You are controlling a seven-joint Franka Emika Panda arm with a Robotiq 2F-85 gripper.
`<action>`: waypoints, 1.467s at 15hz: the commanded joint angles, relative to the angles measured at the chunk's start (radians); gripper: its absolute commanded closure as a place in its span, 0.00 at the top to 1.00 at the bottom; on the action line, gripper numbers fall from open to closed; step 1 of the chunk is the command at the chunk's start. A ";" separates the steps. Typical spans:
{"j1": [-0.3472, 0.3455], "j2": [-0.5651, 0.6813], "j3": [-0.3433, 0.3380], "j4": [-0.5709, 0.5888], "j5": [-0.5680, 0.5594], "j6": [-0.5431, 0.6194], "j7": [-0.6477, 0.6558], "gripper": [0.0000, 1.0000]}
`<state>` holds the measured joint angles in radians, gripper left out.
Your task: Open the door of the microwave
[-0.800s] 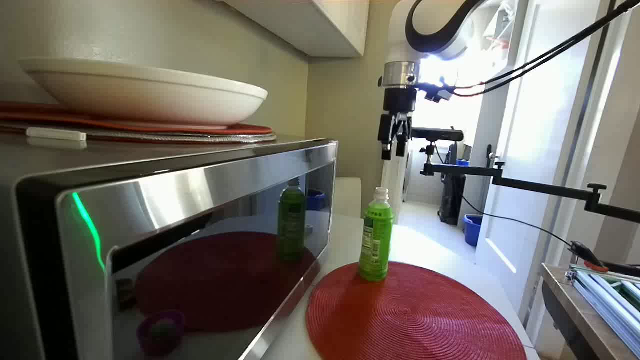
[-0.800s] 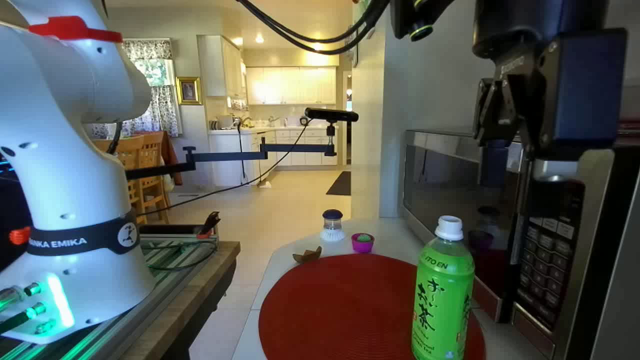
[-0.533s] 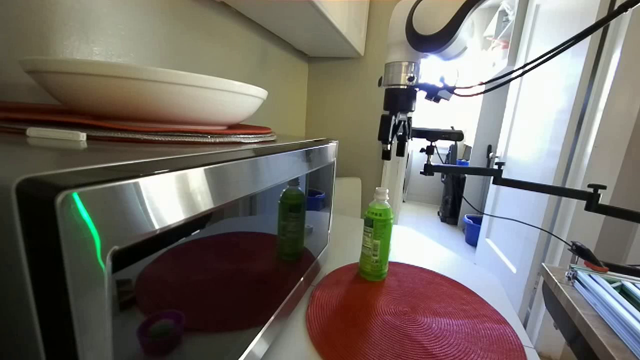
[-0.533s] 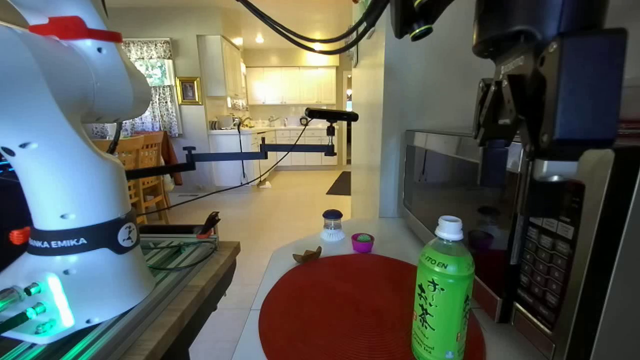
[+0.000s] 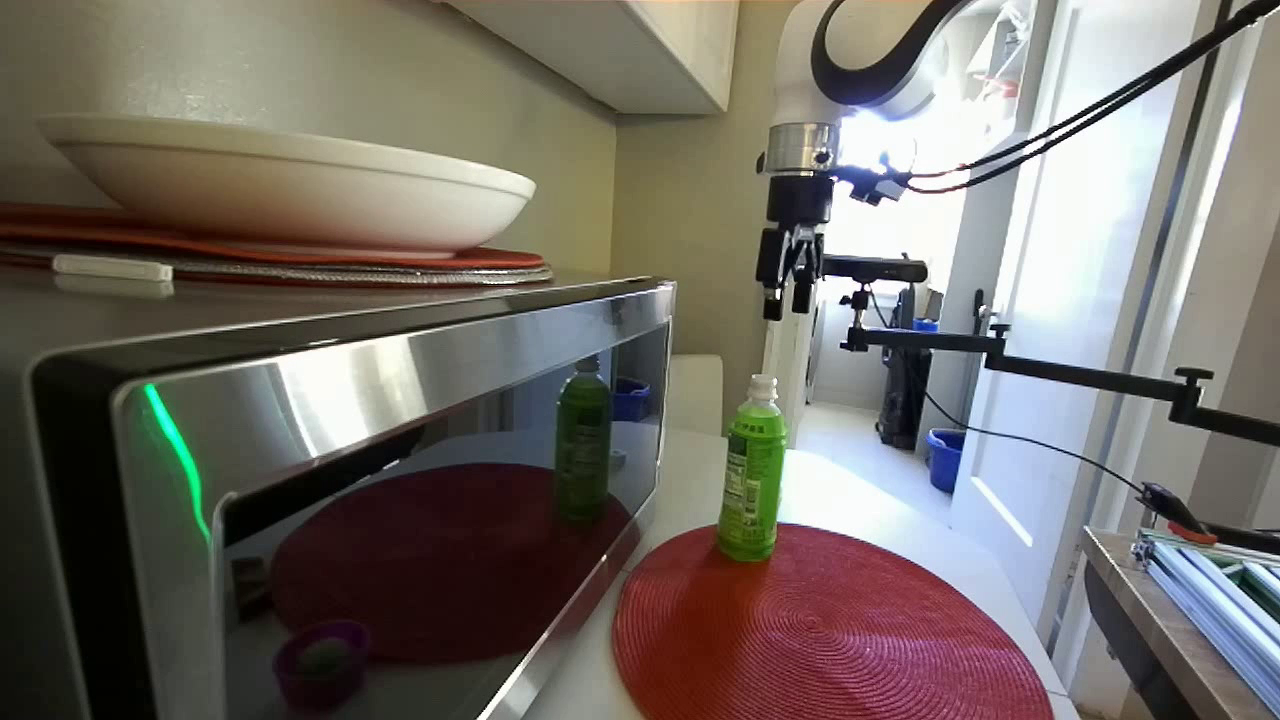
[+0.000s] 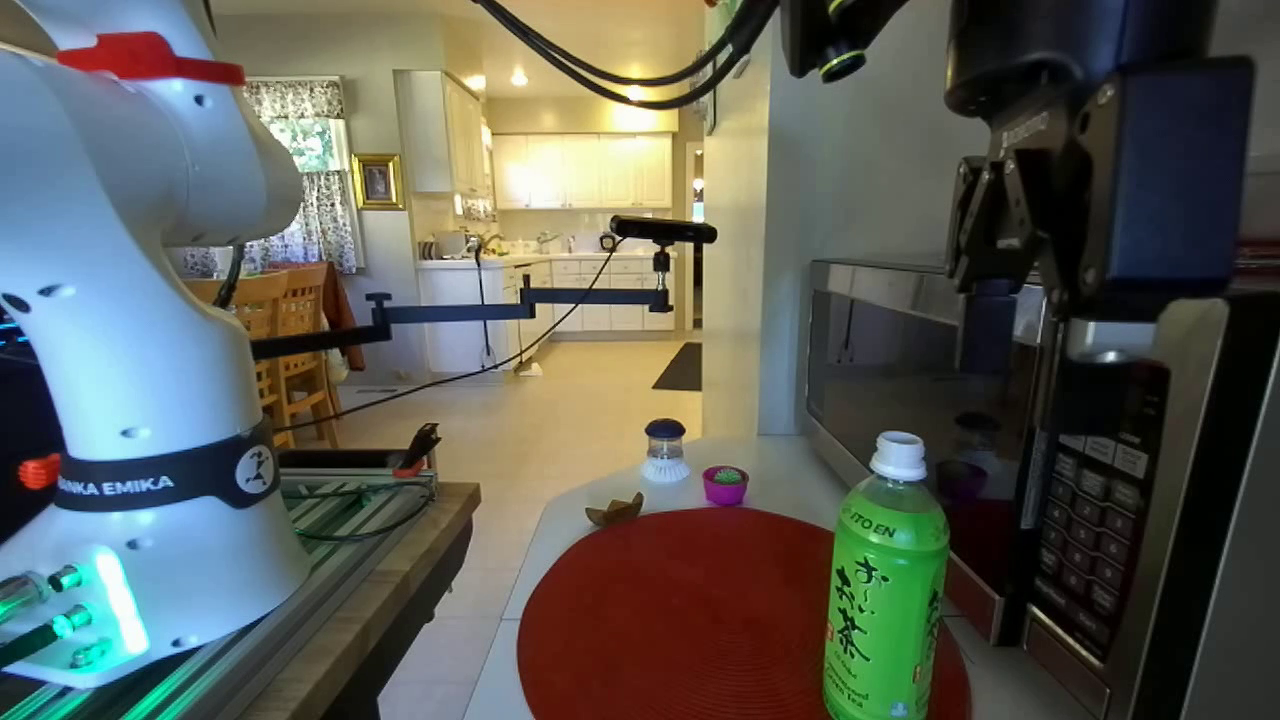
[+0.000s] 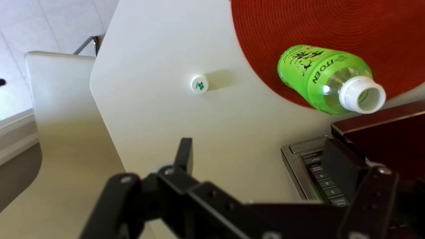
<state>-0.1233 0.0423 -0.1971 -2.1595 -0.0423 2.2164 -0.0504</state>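
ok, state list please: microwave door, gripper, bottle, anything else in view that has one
microwave door: not swung open; latched or just ajar, can't tell
gripper: open, nothing held
green bottle: upright, uncapped; fill level unclear
bottle cap: off, logo up on the table
white bowl: right side up; contents hidden
arm base light: lit green
ceiling light: on

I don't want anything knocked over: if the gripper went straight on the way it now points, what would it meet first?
Pointing down, the gripper would probably meet the white table, beside the green bottle. Depth is unclear: it might graze the control panel of the microwave first.
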 commanded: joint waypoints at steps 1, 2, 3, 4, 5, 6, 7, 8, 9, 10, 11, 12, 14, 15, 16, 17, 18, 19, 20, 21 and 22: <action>-0.014 0.000 0.014 0.002 -0.001 -0.003 0.000 1.00; -0.014 0.000 0.014 0.002 -0.001 -0.003 0.000 1.00; -0.014 0.000 0.014 0.002 -0.001 -0.003 0.000 1.00; -0.014 0.000 0.014 0.002 -0.001 -0.003 0.000 1.00; -0.014 0.000 0.014 0.002 -0.001 -0.003 0.000 1.00; -0.014 0.000 0.014 0.002 -0.001 -0.003 0.000 1.00; -0.014 0.000 0.014 0.002 -0.001 -0.003 0.000 1.00; -0.014 0.000 0.014 0.002 -0.001 -0.003 0.000 1.00; -0.014 0.000 0.014 0.002 -0.001 -0.003 0.000 1.00; -0.014 0.000 0.014 0.002 -0.001 -0.003 0.000 1.00; -0.014 0.000 0.014 0.002 -0.001 -0.003 0.000 1.00; -0.014 0.000 0.014 0.002 -0.001 -0.003 0.000 1.00; -0.014 0.000 0.014 0.002 -0.001 -0.003 0.000 1.00; -0.014 0.000 0.014 0.002 -0.001 -0.003 0.000 1.00; -0.014 0.000 0.014 0.002 -0.001 -0.003 0.000 1.00; -0.014 0.000 0.014 0.002 -0.001 -0.003 0.000 1.00; -0.014 0.000 0.014 0.002 -0.001 -0.003 0.000 1.00; -0.014 0.000 0.014 0.002 -0.001 -0.003 0.000 1.00; -0.011 -0.008 0.018 0.004 0.002 -0.018 0.014 1.00; -0.003 -0.026 0.026 0.005 0.005 -0.049 0.044 1.00; 0.004 -0.037 0.034 0.010 -0.003 -0.075 0.091 1.00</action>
<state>-0.1226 0.0375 -0.1866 -2.1589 -0.0423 2.2075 -0.0353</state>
